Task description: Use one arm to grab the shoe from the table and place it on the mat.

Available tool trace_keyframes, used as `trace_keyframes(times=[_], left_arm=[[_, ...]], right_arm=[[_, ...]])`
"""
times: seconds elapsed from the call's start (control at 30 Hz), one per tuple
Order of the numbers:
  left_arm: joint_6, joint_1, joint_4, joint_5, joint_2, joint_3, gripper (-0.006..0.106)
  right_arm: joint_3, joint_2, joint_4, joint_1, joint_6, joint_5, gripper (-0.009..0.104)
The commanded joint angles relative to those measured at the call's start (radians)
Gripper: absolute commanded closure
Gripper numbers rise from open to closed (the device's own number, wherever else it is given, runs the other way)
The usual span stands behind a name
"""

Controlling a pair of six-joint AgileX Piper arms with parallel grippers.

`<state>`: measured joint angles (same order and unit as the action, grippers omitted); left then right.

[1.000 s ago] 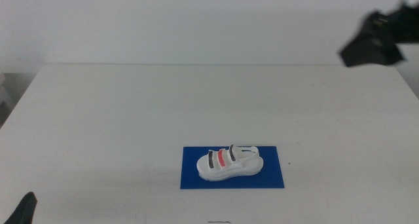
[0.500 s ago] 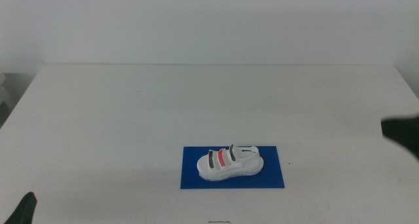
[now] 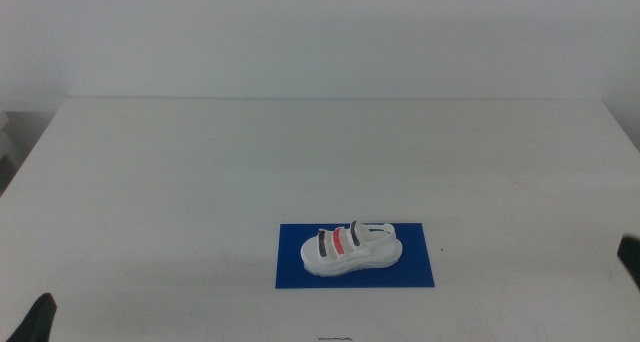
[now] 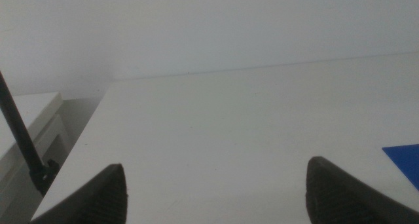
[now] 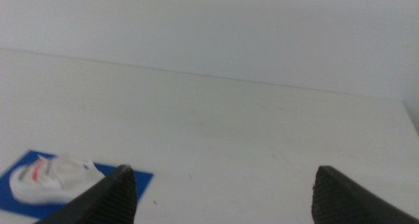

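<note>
1. The shoe (image 3: 352,250) sits upright on the mat (image 3: 420,272), inside the blue rectangle, with blue showing past both ends and along the side facing the camera; the mat lies on the table (image 3: 200,172), toward its front edge and a little right of centre.
2. Neither gripper touches the shoe; the right gripper (image 5: 222,191) is low at the right edge of the middle view, well apart from the mat, its two dark jaws spread wide with nothing between them; its wrist view shows the shoe and a corner of the mat off to one side, a bit blurred.
3. The left gripper (image 4: 216,191) waits at the bottom left corner of the middle view; its jaws are likewise wide apart and empty; its wrist view catches only a sliver of the mat at the frame's edge.
4. Judged from how things lie, the placing looks done; what remains is parking the arm.
5. To finish well, I would keep the right arm's path away from the mat and high enough that no cable or jaw brushes the light shoe; a nudge could slide it over the mat's edge.
6. The jaws should be left open and the arm settled at the table's side; the shoe needs no correcting, since it stands flat and sits fully on the blue.
</note>
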<state>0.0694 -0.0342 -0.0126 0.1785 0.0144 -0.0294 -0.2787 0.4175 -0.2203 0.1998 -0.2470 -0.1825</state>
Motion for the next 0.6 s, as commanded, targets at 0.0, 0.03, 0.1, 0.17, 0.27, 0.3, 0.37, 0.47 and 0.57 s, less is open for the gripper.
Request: trace_keyframes(times=[0.0,0.03,0.1,0.17,0.27,0.3,0.37,0.47,0.57], left_arm=[[-0.012,-0.004,-0.006,-0.083,0.019,0.003,0.007],[-0.012,-0.004,-0.006,-0.083,0.019,0.003,0.007],[-0.012,-0.004,-0.006,-0.083,0.019,0.003,0.007],[-0.012,-0.004,-0.006,-0.083,0.019,0.003,0.007],[-0.012,-0.004,-0.006,-0.083,0.019,0.003,0.007],[-0.012,-0.004,-0.006,-0.083,0.019,0.003,0.007],[-0.012,-0.004,-0.006,-0.083,0.019,0.003,0.007],[-0.012,-0.004,-0.006,-0.083,0.019,0.003,0.007],[-0.012,-0.004,-0.006,-0.083,0.019,0.003,0.007]], right_arm=[[0.029,-0.046,0.048,-0.002,-0.002,0.099,0.015],[0.053,-0.067,0.059,-0.002,-0.002,0.095,0.015],[0.1,-0.106,0.064,-0.002,-0.008,0.095,0.015],[0.144,-0.15,0.063,-0.002,-0.009,0.095,0.015],[0.212,-0.228,0.063,-0.002,-0.009,0.095,0.015],[0.235,-0.25,0.063,-0.002,-0.009,0.095,0.015],[0.274,-0.287,0.063,-0.002,-0.009,0.094,0.015],[0.29,-0.33,0.065,-0.002,-0.009,0.042,0.015],[0.29,-0.369,0.063,-0.002,-0.009,0.035,0.015]])
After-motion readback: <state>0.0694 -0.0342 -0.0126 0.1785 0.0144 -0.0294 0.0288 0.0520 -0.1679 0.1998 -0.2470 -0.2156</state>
